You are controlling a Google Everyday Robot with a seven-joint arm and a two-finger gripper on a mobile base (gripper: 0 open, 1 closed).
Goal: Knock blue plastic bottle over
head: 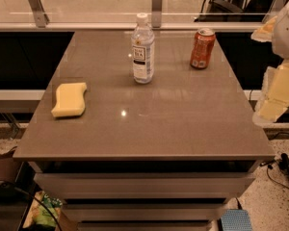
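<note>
Blue plastic bottle (143,49) stands upright on the worktop (149,124), rear centre, white cap on, white label with dark print facing the camera. Orange-red soda can (202,48) is upright to its right, near the rear right corner, apart from the bottle. Yellow sponge (70,99) lies flat near the left edge, well apart from both.

Worktop is grey-brown and glossy with light reflections, and pale drawer fronts (144,184) are stacked under its front edge. Behind it runs a glass railing with metal posts (157,4). Dark chair (226,6) sits beyond the glass, top right. Speckled floor shows at lower right with a black cable (282,177) and a blue mat-like item (236,220). Greenish bag (41,213) is at lower left.

Gripper (274,100) sits at the right frame edge, off the worktop's right side and raised above its level, well apart from the bottle and touching nothing. Pale yellowish parts angle down-left, and a white arm housing (288,25) is above them. The fingers are spread.
</note>
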